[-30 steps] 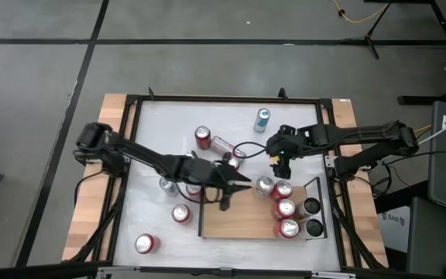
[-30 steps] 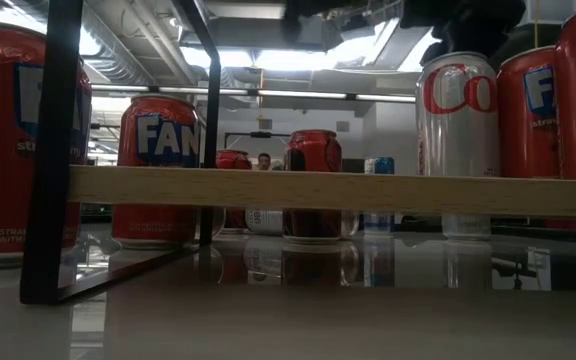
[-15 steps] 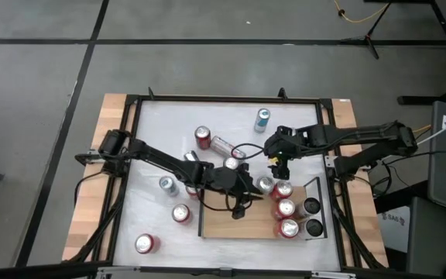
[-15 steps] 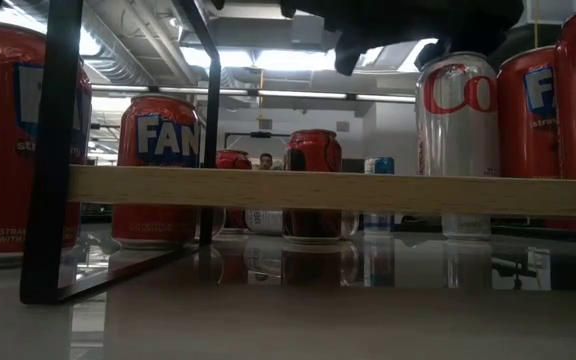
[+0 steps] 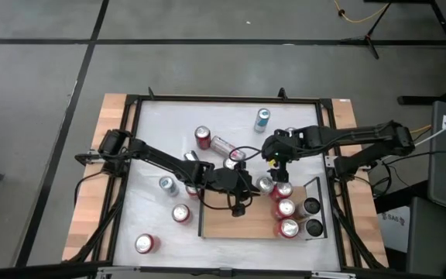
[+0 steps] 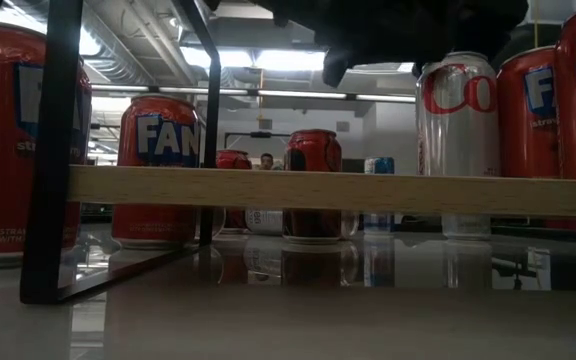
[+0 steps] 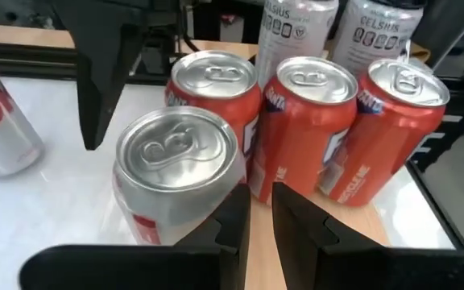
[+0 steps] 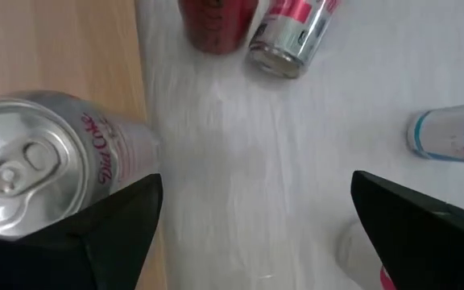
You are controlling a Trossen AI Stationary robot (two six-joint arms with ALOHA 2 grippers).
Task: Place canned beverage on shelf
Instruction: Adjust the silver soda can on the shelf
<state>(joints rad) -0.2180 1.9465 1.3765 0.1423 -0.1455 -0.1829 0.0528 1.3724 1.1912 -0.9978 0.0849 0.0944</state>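
Your left pincer (image 5: 241,203) hangs over the wooden shelf (image 5: 238,221), and its fingers (image 7: 236,216) are drawn nearly together with nothing between them, the tips just beside a silver Diet Coke can (image 7: 182,173) that stands upright at the shelf's corner. Your right pincer (image 5: 274,161) hovers above that same silver can (image 5: 264,184), released, its two dark fingers (image 8: 107,216) spread wide over bare white desk, with the can off to one side by the left finger. Beside the silver can, three red cans (image 5: 286,208) stand upright in a row on the shelf, close against one another, and past them two dark-topped cans (image 5: 313,217) sit at the shelf's far end by its black rail. From the low camera you see the shelf's edge (image 6: 338,190) as a pale wooden band, with the silver can (image 6: 458,115) and red ones standing on it. Out on the white desk (image 5: 161,124) more cans are scattered: a red one upright (image 5: 202,137), a silver-and-red one lying on its side (image 5: 223,146), a teal one (image 5: 262,119), a silver one (image 5: 167,184), and two more red ones (image 5: 180,213) nearer the front.
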